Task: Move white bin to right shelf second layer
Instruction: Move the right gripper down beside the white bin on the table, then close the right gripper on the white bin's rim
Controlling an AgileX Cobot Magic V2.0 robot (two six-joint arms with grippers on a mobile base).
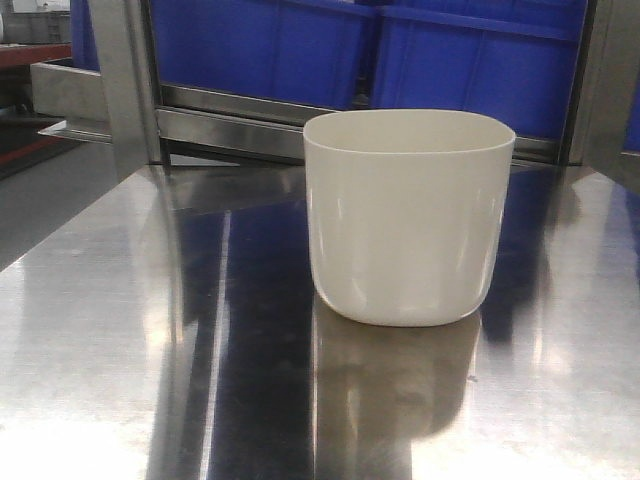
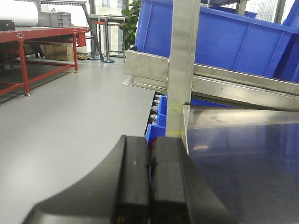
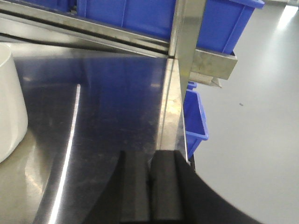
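Looking through the front camera, I found the white bin [image 1: 408, 215] standing upright on the polished steel tabletop [image 1: 120, 340], a little right of centre, with nothing touching it. Its inside was hidden below the rim. Behind it ran a steel front bar [image 1: 240, 130] with blue crates [image 1: 260, 45] resting above.

The left gripper [image 2: 151, 154] had its two black fingers pressed together with nothing between them. It hung at the left edge of the tabletop, near a steel upright [image 2: 183, 70], with open floor and a red-framed bench [image 2: 28, 37] beyond. The right gripper [image 3: 150, 161] was likewise closed tight and empty, sitting over the right edge of the tabletop. From its wrist camera the bin showed only as a pale curve at the far left, well apart from the fingers.

I judged that the task was at its very start: the approach had not been made and the bin was not yet grasped. The next move, as I read it, called for opening one pincer, probably the right, and swinging it inward to take the bin by its rim or wall. The smooth tapered plastic looked likely to slip under a weak pinch. I could not pick out the target rack level from these views, so I would have wanted it in sight before lifting.
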